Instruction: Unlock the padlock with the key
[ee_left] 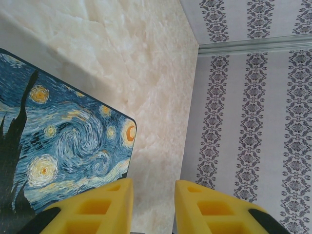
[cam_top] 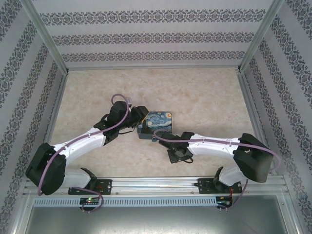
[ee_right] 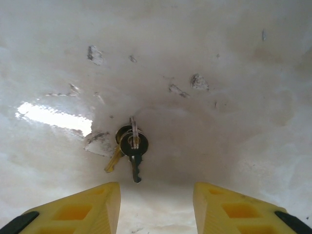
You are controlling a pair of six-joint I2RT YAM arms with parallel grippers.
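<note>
right gripper [ee_right: 156, 197] part open, empty | key [ee_right: 136, 165] flat on table [ee_right: 219, 73], just ahead, slightly left of centre | long axis fore-aft, blade tip toward gripper, head away on ring [ee_right: 130, 141] | risk: pinching brass key [ee_right: 113, 160] too, or skidding off thin flat metal | left gripper [ee_left: 153, 195] open, empty, beside box [ee_left: 73, 141]

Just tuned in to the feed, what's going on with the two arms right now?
The right gripper, jaws open, is poised over a small dark-silvery metal key that lies bunched with a brass-coloured key on the pale marbled table. Nothing is gripped. The left gripper, jaws open and empty, sits beside a corner of the rectangular box printed with a blue night-sky painting. The key is not yet picked up.
</note>
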